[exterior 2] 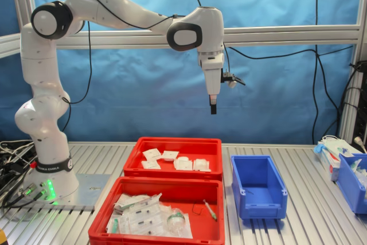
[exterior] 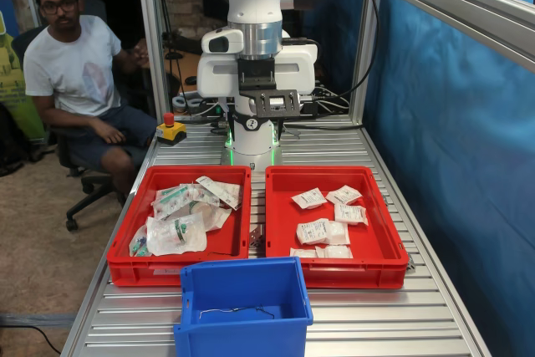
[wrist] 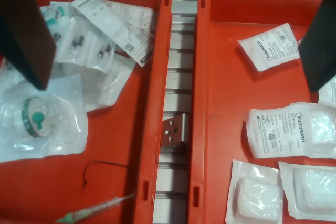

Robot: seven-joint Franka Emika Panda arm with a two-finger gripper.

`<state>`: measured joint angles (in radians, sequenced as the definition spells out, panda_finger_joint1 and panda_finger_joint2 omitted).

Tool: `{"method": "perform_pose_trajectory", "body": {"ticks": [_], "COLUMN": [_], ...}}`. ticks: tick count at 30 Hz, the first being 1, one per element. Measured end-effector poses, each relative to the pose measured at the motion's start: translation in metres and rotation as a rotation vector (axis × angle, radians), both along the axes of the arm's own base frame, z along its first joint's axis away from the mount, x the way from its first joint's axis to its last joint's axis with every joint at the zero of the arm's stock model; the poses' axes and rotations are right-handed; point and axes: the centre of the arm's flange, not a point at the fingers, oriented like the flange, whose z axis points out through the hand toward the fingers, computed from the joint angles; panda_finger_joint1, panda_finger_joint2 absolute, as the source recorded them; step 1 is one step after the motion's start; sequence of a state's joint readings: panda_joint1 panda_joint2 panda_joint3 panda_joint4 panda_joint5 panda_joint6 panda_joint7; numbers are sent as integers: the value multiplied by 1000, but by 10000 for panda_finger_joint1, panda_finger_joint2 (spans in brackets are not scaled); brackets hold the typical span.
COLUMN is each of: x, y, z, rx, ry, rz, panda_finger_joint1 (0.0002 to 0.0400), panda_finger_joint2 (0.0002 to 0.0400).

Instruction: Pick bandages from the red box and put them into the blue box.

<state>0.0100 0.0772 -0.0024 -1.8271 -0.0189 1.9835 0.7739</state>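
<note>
While the gripper (exterior 2: pixel 213 107) hangs high above the trays in the second exterior view, its fingers (wrist: pixel 23 30) show in the wrist view as two dark blurred slabs set wide apart with nothing between them.

Going left to right in the first exterior view, a seated man (exterior: pixel 79 73) comes first, then the twin red tray (exterior: pixel 180 269) heaped with green-printed pouches (exterior: pixel 177 234); a syringe (wrist: pixel 94 209) in it shows whole in the wrist view. Next is the red box (exterior: pixel 334 269), holding the bandages (exterior: pixel 324 232), several white sachets lying loose; those nearest its front wall are partly hidden by the rim. In front, between the trays, stands the blue box (exterior: pixel 242 323), its lower part cut off.
</note>
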Motion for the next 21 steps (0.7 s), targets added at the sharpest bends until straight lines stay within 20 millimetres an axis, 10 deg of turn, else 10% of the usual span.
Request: {"method": "perform_pose_trajectory", "body": {"ticks": [21], "x": [-3], "y": [22], "z": [-13], "rx": [1], "ry": [-5], "rz": [39], "panda_finger_joint1": [400], "panda_finger_joint2": [400]}}
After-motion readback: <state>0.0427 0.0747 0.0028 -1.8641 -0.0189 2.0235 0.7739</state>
